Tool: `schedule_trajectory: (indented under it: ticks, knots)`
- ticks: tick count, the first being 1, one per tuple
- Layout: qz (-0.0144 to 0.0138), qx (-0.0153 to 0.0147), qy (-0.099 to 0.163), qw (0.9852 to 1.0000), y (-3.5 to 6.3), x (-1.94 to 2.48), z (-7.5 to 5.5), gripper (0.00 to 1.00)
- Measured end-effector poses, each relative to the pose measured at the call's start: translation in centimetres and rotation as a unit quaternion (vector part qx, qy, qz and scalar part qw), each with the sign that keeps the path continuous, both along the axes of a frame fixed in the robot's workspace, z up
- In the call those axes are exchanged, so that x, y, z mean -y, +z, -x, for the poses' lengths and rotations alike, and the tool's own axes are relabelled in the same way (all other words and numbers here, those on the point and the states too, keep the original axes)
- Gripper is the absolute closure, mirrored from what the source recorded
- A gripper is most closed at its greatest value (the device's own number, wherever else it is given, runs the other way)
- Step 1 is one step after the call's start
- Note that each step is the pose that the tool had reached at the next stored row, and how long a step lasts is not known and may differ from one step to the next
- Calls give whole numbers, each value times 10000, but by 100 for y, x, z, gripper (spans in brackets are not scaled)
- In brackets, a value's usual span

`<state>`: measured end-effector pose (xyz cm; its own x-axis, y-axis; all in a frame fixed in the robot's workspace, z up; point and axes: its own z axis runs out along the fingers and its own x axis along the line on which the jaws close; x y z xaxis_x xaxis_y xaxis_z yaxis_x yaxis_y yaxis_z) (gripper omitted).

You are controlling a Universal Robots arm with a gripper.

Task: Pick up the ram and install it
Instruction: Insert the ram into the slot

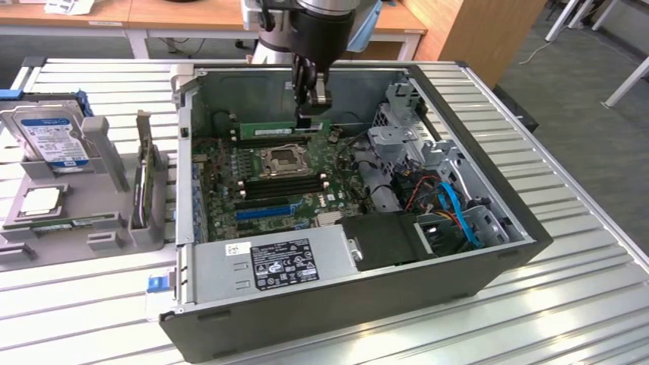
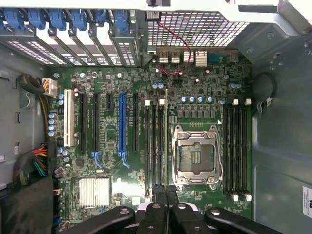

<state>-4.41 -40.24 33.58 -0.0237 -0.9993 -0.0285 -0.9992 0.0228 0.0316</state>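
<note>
Ram (image 1: 266, 131) in jaws; supply label (image 1: 282, 262) apparently unreadable

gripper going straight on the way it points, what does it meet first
Likely the memory slots beside the CPU socket; the ram in the gripper would touch first. Depth is unclear.

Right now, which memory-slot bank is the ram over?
The bank between CPU socket and blue slot; the ram hangs along its socket-side edge, away from the other bank.

Robotics lab: opened computer case (image 1: 304, 323) on slatted metal bench (image 1: 573, 304); desks (image 1: 193, 14) behind.
</note>
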Motion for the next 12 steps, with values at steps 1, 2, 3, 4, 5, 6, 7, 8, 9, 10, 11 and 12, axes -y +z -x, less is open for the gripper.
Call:
schedule_trajectory:
  ticks: [1,2,3,4,5,6,7,8,9,10,11,12]
  knots:
    - [0,0,0,10000,-6,0,0,89]
    - [0,0,0,10000,-13,0,0,89]
    - [0,0,0,10000,-18,0,0,89]
    - [0,0,0,10000,-24,0,0,89]
    - [0,0,0,10000,-31,0,0,89]
    - [0,0,0,10000,-37,0,0,89]
    - [0,0,0,10000,-43,0,0,89]
    - [0,0,0,10000,-51,0,0,89]
    - [0,0,0,10000,-58,0,0,89]
    - [0,0,0,10000,-66,0,0,89]
    - [0,0,0,10000,-74,0,0,89]
    - [-1,0,0,10000,-82,0,0,89]
